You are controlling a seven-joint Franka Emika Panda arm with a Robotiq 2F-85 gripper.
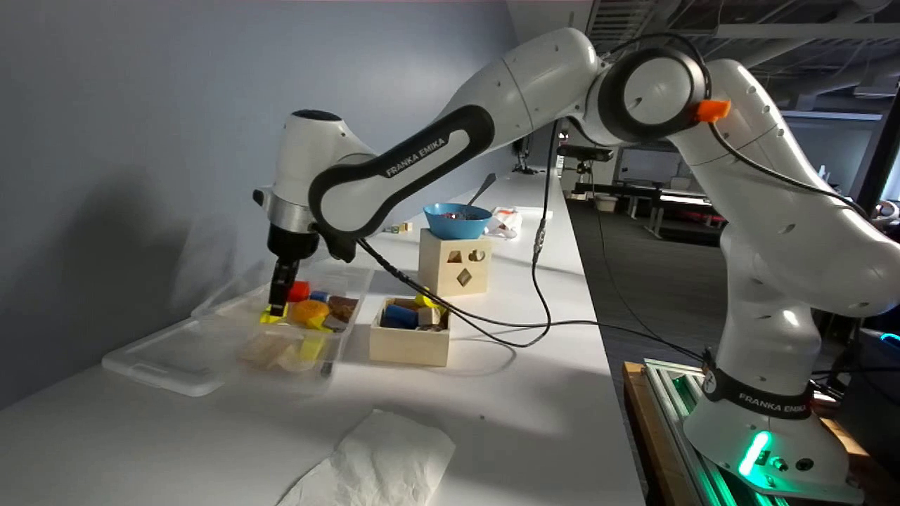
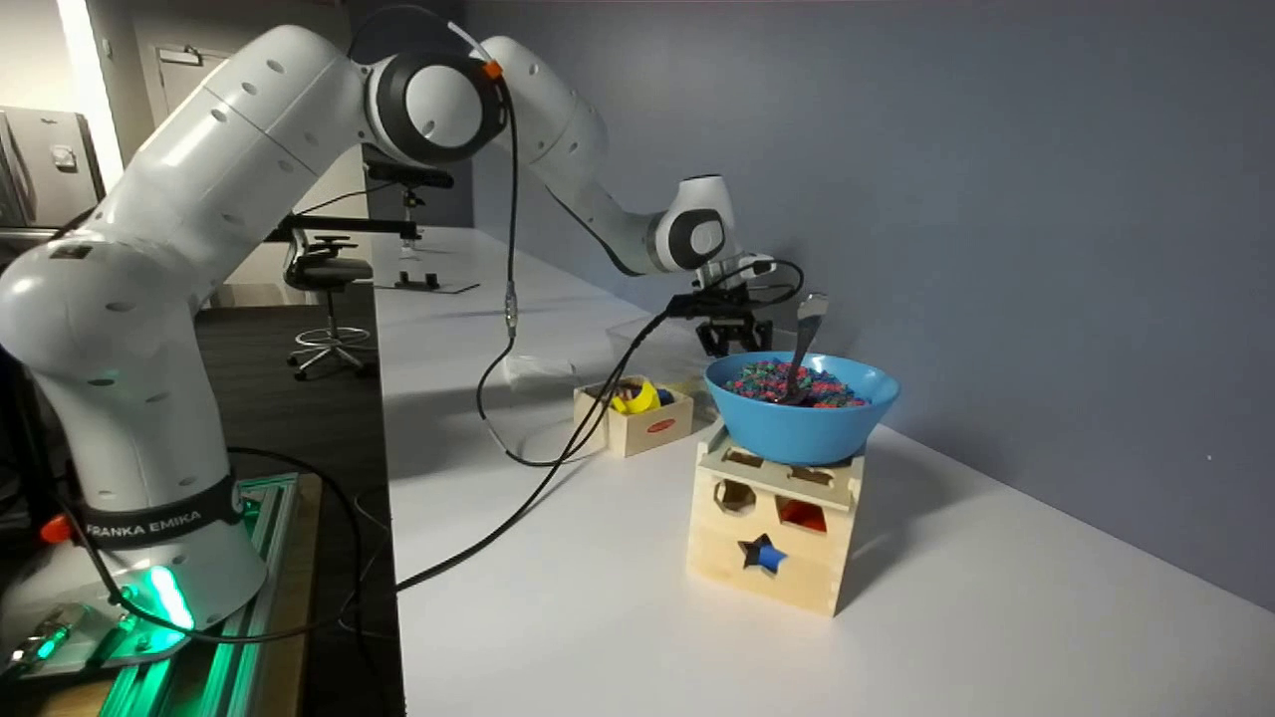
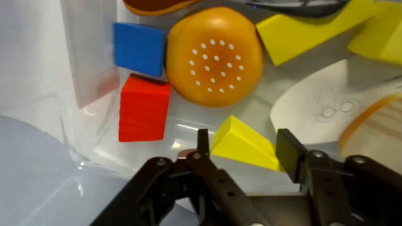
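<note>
A yellow wedge block (image 3: 245, 144) lies inside a clear plastic box (image 3: 89, 53). My gripper (image 3: 243, 142) reaches down into the box, and the wedge sits between its parted fingers. A thin gap shows beside the left finger; the wedge's thin end is at the right finger, perhaps touching. In an exterior view the fingertips (image 1: 278, 310) are low in the box beside the yellow wedge (image 1: 268, 318). A red block (image 3: 144, 110), a blue block (image 3: 139, 48), an orange toy bun (image 3: 215, 56), and a white piece (image 3: 314, 103) lie around the gripper.
A small wooden box (image 1: 408, 348) with toy pieces stands beside the plastic box. A blue bowl (image 2: 802, 413) with a utensil rests on a wooden shape cube (image 2: 772, 533). Cables (image 2: 518, 508) hang over the table. A white cloth (image 1: 387, 457) lies at the front. A wall runs behind.
</note>
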